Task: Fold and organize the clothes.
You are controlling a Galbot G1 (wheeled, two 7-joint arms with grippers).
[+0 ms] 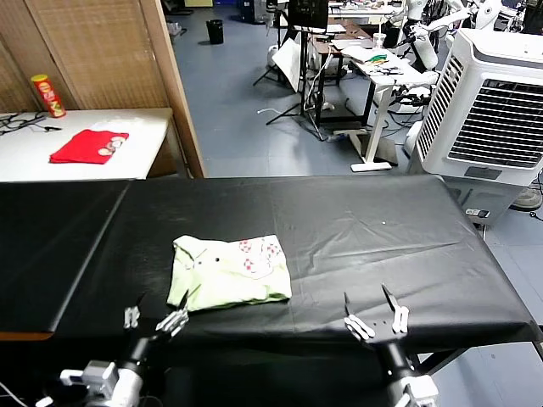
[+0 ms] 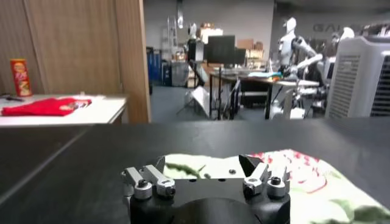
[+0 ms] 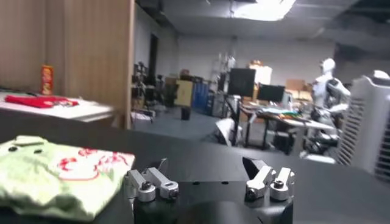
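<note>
Your shirt [image 1: 227, 271] sat folded; both grippers, left [image 1: 155, 317] and right [image 1: 374, 317], were wide open, empty. Careless retreat could've snagged hem, undone fold.

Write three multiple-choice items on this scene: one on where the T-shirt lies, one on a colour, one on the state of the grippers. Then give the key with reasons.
1. Where does the T-shirt lie?
A. Nearer the left gripper
B. Nearer the right gripper
C. On the white table

2. What colour is the cloth on the white table?
A. Blue
B. Red
C. Black

3. How is the T-shirt held?
A. Clamped by the right gripper
B. Clamped by both
C. By neither; both are open

Key: 1 A, it lies folded just beyond the left gripper on the black table. 2 B, it is bright red. 3 C, the right gripper stands apart from it, fingers spread, as do the left's.
</note>
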